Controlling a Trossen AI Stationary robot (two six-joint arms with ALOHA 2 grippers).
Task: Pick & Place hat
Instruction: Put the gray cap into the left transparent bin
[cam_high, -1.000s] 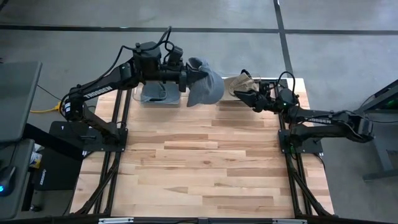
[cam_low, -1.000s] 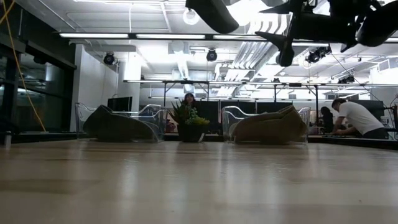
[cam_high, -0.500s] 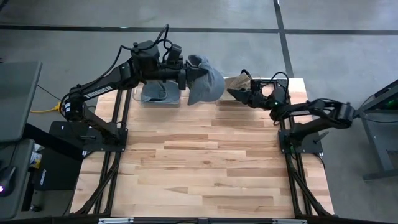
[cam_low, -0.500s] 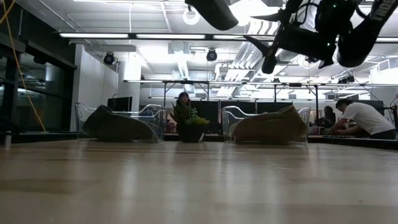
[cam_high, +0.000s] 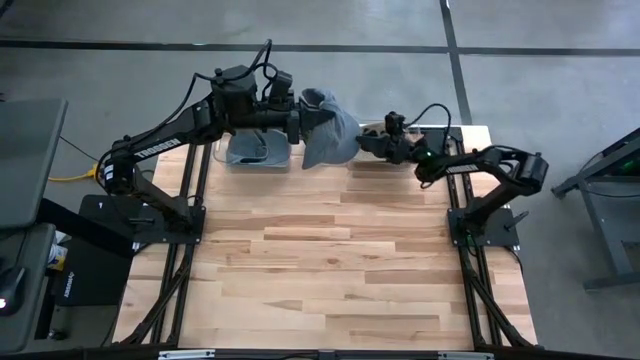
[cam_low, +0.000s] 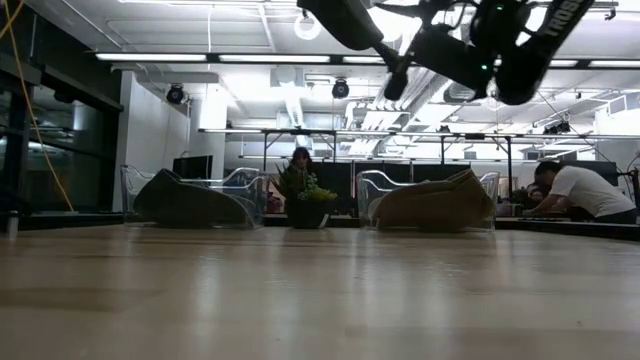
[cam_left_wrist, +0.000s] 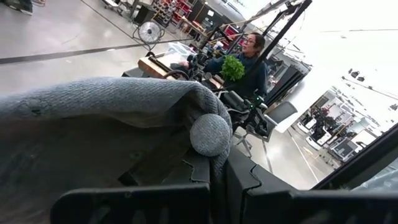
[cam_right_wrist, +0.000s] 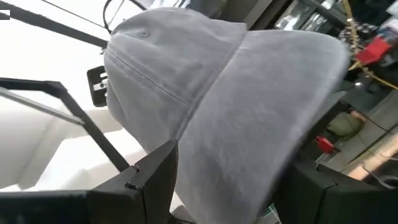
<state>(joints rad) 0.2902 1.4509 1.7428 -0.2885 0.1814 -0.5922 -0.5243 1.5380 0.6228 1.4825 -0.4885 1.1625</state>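
An open industrial lab: exposed ceiling ducts (cam_low: 290, 95), strip lights; people at workbenches (cam_low: 575, 190).

Matt grey cloth hat (cam_high: 328, 132), smooth pale wooden plank table (cam_high: 330, 260)

The table (cam_high: 330, 270) is a light wooden butcher-block top made of glued planks, sitting on a grey concrete floor (cam_high: 540, 25). Pretty much bare across the front and middle. At the far edge there are two clear plastic stands: the one on the left side (cam_low: 195, 197) has a dark grey hat draped over it (cam_high: 255, 152), the one on the right side (cam_low: 432, 200) has a tan hat on it (cam_low: 440, 205). Both arm bases bolt onto the table's side edges.
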